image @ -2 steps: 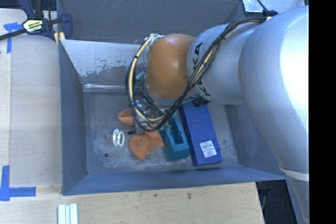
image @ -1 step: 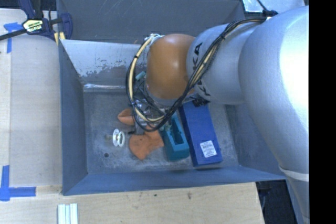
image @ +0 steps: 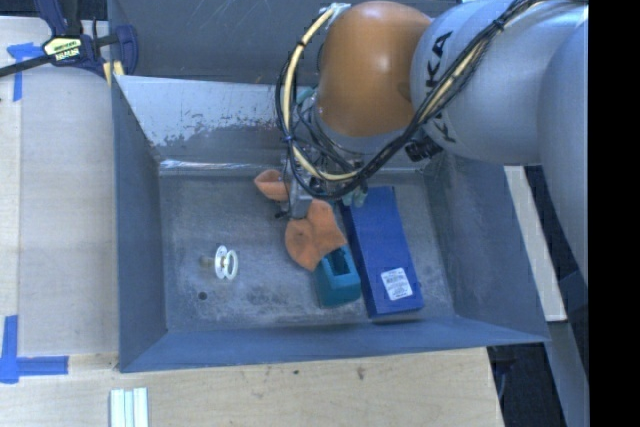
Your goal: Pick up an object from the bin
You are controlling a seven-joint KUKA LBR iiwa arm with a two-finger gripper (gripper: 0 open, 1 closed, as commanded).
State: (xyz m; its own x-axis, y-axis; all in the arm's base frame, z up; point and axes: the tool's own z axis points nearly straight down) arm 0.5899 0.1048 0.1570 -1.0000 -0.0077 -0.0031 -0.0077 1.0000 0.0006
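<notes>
Pincer (image: 300, 201) seen right at upper edge of orange lumpy soft-looking piece (image: 312, 237); piece lies twd view's bottom, teal plastic block (image: 337, 281) touching beyond. Pincer state: cannot be told.

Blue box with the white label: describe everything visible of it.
The blue box is flat, dark blue, rectangular, cardboard-looking and closed. A white label sits near its front end. It lies flat on the right of the bin floor, long side running back to front, far end by the arm's cables. A teal plastic thing rests against its left edge.
</notes>
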